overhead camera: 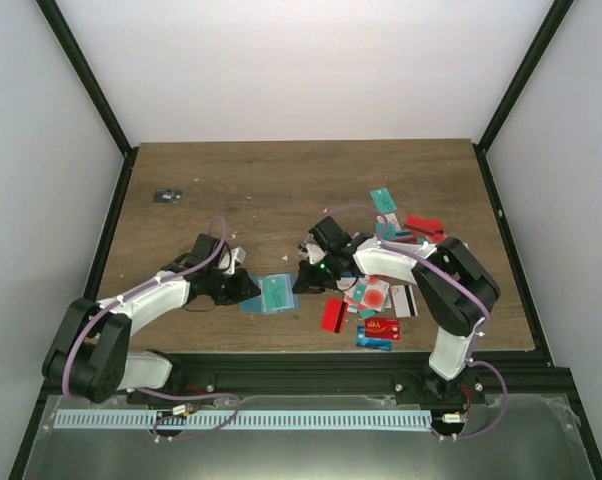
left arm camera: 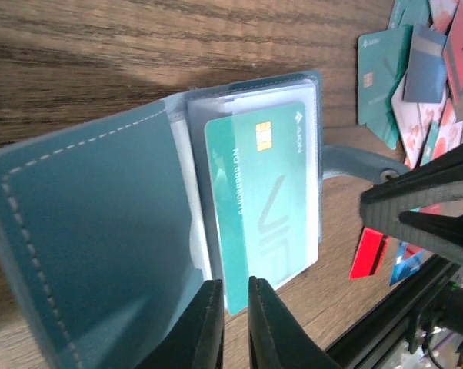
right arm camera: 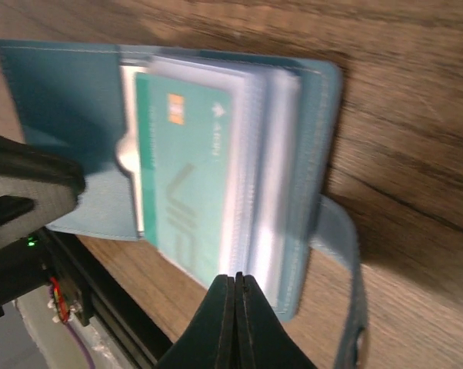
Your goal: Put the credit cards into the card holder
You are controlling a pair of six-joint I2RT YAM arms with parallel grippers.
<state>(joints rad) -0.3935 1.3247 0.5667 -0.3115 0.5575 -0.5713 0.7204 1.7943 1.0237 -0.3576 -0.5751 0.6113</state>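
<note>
Left jaws, a slit apart, sit at the teal card's (left arm camera: 266, 207) left end; whether they pinch it I cannot tell. Right jaws clenched, empty, tip on the open card holder (left arm camera: 85, 231), near-centre on the worktop (overhead camera: 281, 180). Best: pin holder, slide card flat and square into its sleeve.

The teal card (left arm camera: 266, 207) lying in the open card holder (left arm camera: 85, 231) carries large pale letters that look like "VIP". It also has a line of small white print beginning "NO", followed by digits too blurred to tell, and a small diamond sign with a short unreadable word next to it. A loose teal card (left arm camera: 381, 73) in the pile to the right bears a similar small word, also illegible, and print on the red and white cards (overhead camera: 376, 295) is too small to read.
</note>
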